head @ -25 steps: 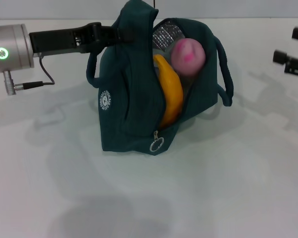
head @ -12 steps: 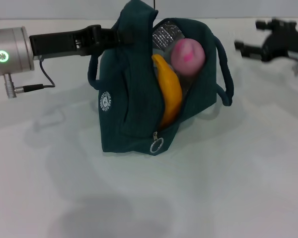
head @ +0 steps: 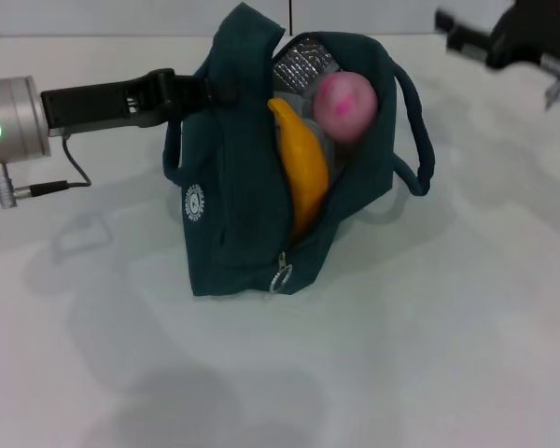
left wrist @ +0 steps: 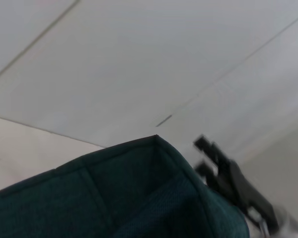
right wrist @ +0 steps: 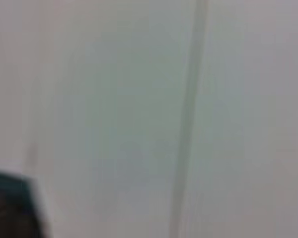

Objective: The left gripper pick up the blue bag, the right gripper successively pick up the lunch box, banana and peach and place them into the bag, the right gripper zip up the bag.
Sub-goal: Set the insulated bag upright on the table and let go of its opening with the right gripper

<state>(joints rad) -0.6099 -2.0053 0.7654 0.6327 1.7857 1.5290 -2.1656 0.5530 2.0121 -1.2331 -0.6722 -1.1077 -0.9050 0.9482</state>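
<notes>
1. My left gripper [head: 222, 91], the black two-finger claw on the arm with the silver wrist and green light, was clamped shut on the upper left edge of the dark teal fabric bag [head: 238, 215], holding that side up.
2. The bag stood on the white table [head: 429, 355] with its zip open and the silver foil lining [head: 299, 67] showing at the top.
3. The long curved yellow-orange banana [head: 301, 177] stood nearly upright in the opening.
4. The pink ball-shaped peach [head: 344, 105] sat at the mouth, just right of the banana's upper end.
5. The zip's ring pull [head: 280, 277] hung at the front lower end of the opening.
6. My right gripper [head: 467, 35], the black claw, hung blurred above the far right of the table, apart from the bag, its fingers spread and empty.
7. I could not make out the lunch box.
</notes>
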